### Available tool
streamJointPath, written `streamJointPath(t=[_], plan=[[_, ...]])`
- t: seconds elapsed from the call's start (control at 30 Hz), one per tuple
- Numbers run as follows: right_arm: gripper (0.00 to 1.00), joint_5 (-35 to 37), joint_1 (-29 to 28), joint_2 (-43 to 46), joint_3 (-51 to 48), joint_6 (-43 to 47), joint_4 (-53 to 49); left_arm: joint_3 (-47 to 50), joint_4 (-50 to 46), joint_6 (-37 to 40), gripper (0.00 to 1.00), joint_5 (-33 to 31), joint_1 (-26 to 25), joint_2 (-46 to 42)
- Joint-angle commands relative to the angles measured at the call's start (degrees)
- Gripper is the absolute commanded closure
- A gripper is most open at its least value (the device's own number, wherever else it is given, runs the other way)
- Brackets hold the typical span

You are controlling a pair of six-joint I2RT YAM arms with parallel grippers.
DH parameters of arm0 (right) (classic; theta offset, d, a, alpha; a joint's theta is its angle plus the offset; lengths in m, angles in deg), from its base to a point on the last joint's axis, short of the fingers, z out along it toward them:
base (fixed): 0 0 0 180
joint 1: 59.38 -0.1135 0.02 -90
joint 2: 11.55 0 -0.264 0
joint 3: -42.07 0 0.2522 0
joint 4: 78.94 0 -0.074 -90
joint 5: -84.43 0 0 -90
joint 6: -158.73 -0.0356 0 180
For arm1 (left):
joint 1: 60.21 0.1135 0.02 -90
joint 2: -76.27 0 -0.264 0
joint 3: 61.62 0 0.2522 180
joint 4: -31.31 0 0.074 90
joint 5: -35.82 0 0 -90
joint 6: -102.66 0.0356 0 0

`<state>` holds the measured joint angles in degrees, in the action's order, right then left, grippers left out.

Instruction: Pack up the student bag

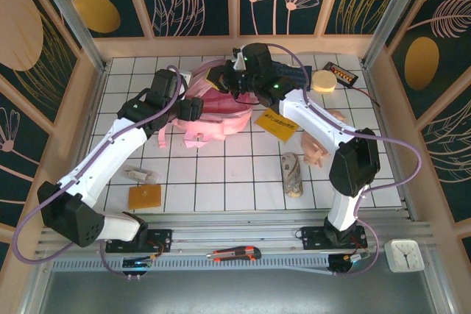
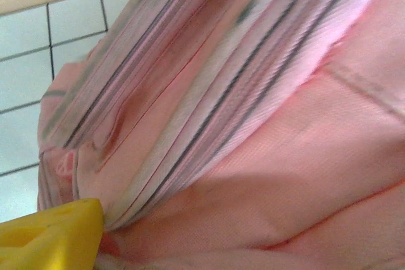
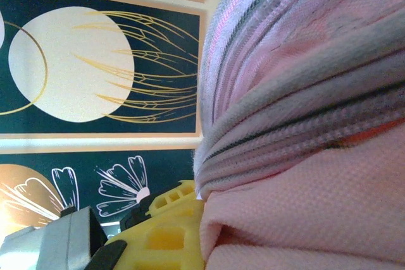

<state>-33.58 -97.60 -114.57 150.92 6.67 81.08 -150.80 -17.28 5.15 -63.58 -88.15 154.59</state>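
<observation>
Student bag [image 1: 215, 114], pink and soft, is being seen from above at about 11 o'clock from the middle of the white tiled table [image 1: 243, 189], slumped between the two grippers.

Nearest, at 6 o'clock, a red and black utility knife [image 1: 234, 254] is being borne by the slotted metal rail [image 1: 184, 264] in front of the arm bases. A small white clock [image 1: 402, 254] is being kept off at 4 o'clock, past the table's corner.

Farther in, at 8 o'clock, a tan square block [image 1: 144, 196] is being backed by a small pale object [image 1: 140, 175], too small to be told. At 5 o'clock a patterned roll [image 1: 293, 174] is being laid on the tiles, a flesh-toned figure [image 1: 316, 154] just beyond it. A yellow card [image 1: 278, 123] is being shown at 2 o'clock, just beside the bag.

The left gripper [image 1: 195, 110] is being held against the 9 o'clock side of the student bag. In the left wrist view one yellow finger [image 2: 50, 238] is being touched by folded pink fabric. Its partner is hidden, but the fingers are spread.

The right gripper [image 1: 224, 79] is being kept at the bag's 12 o'clock rim, its fingers pressed together on a fold. In the right wrist view gathered fabric is being bunched against a yellow finger [image 3: 168, 232].

Farthest, at 1 o'clock, a cream disc [image 1: 324, 80] and a black device [image 1: 343, 73] are being kept near the far wall.
</observation>
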Motion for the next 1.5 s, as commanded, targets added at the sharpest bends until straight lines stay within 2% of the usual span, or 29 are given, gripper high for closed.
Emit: streamJointPath(t=[0.0, 0.07, 0.2, 0.43, 0.5, 0.53, 0.6, 0.63, 0.67, 0.7, 0.77, 0.87, 0.97, 1.13, 1.23, 1.37, 1.47], plan=[[0.95, -4.7, -0.1, 3.1, 0.6, -1.0, 7.2, 2.0, 6.4, 5.2, 0.17, 3.5, -1.3, -3.7], [0.95, -5.2, -0.1, 2.7, 0.1, -1.3, 7.4, 3.5, 9.2, 7.0, 0.16, 6.3, -1.8, -5.7], [0.95, -5.4, -0.2, 2.9, -1.0, -1.7, 8.0, 6.2, 13.7, 8.0, 0.14, 5.3, -2.4, -8.1], [0.95, -8.1, -0.9, 1.6, 0.5, -1.0, 6.9, 4.5, 13.6, 7.4, 0.15, 5.5, -2.5, -3.8], [0.95, -8.2, -1.3, 1.5, 0.5, -0.6, 6.4, 3.0, 13.7, 6.9, 0.18, 5.2, -2.5, -1.8], [0.95, -8.2, -1.4, 1.6, 0.2, -0.7, 6.4, 2.1, 13.2, 6.8, 0.23, 4.7, -2.5, -0.6], [0.90, -8.5, -1.3, 2.1, -0.4, -0.5, 6.6, 0.2, 11.9, 6.0, 0.56, 3.3, -2.5, 2.0], [0.84, -8.6, -1.2, 2.3, -0.4, -0.2, 6.2, -0.6, 11.4, 5.4, 0.70, 3.0, -2.5, 3.1], [0.72, -8.1, -0.9, 3.0, -0.6, 0.6, 4.8, -1.6, 10.7, 4.3, 0.88, 2.4, -2.5, 4.3], [0.63, -7.0, -0.6, 4.0, -1.0, 1.9, 2.7, -2.8, 9.9, 3.0, 1.00, 1.7, -2.5, 5.4], [0.50, -3.0, 0.5, 7.3, -2.5, 5.5, -3.4, -4.5, 8.9, 1.2, 1.00, 1.6, -2.5, 6.8], [0.33, 9.7, 1.8, 14.8, -6.5, 10.6, -15.6, -4.5, 9.3, -0.9, 1.00, 2.4, -2.5, 6.9], [0.29, 15.5, 2.5, 21.3, -12.7, 11.6, -22.9, -2.8, 10.2, -2.4, 1.00, 3.6, -2.7, 6.1], [0.28, 14.5, 2.4, 26.6, -23.3, 9.3, -22.2, 0.8, 12.9, -5.9, 1.00, 4.6, -4.5, 4.8], [0.25, 13.0, 2.0, 25.2, -26.0, 8.4, -21.1, 2.1, 14.5, -7.9, 1.00, 4.4, -5.7, 4.2], [0.18, 9.4, 1.5, 23.8, -30.5, 3.8, -13.3, 3.3, 15.7, -9.8, 1.00, 4.2, -6.6, 3.9], [0.17, 8.2, 1.1, 20.8, -31.4, 2.8, -9.9, 4.0, 16.3, -10.8, 1.00, 4.2, -6.9, 3.6]])
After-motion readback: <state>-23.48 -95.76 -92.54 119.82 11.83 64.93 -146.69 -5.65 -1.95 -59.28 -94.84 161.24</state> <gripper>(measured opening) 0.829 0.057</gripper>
